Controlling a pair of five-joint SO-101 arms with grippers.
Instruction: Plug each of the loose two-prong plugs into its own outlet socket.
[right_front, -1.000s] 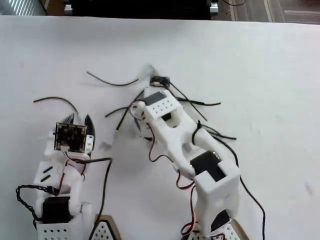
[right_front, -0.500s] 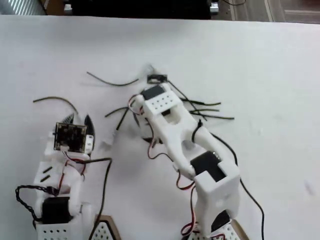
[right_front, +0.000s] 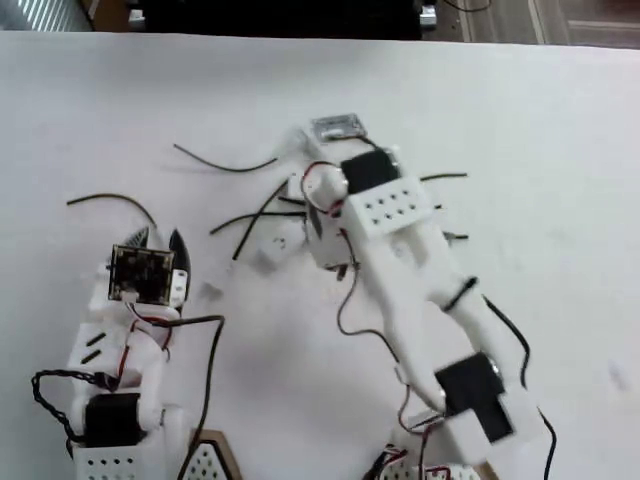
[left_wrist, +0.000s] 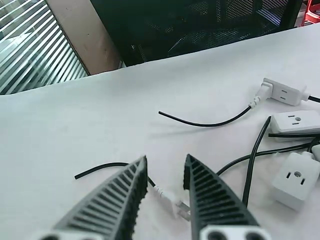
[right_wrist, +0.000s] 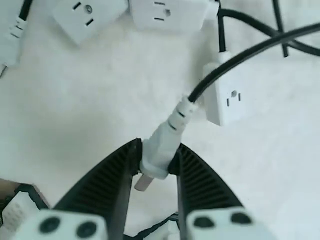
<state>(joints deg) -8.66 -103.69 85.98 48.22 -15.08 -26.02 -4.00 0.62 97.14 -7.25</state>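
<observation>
Your right claw (right_wrist: 156, 150) pinches a white two-prong plug on black cord (right_wrist: 164, 142); the white square plastic socket (right_wrist: 227, 97) just beside it stands empty, so you have that insertion yet to do.

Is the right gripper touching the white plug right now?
Touching. The right wrist view shows the right gripper with both jaws pressed against the white plug, no gap on either side.

L end effector (left_wrist: 165, 160) parted over wht plug (left_wrist: 172, 201).
</observation>
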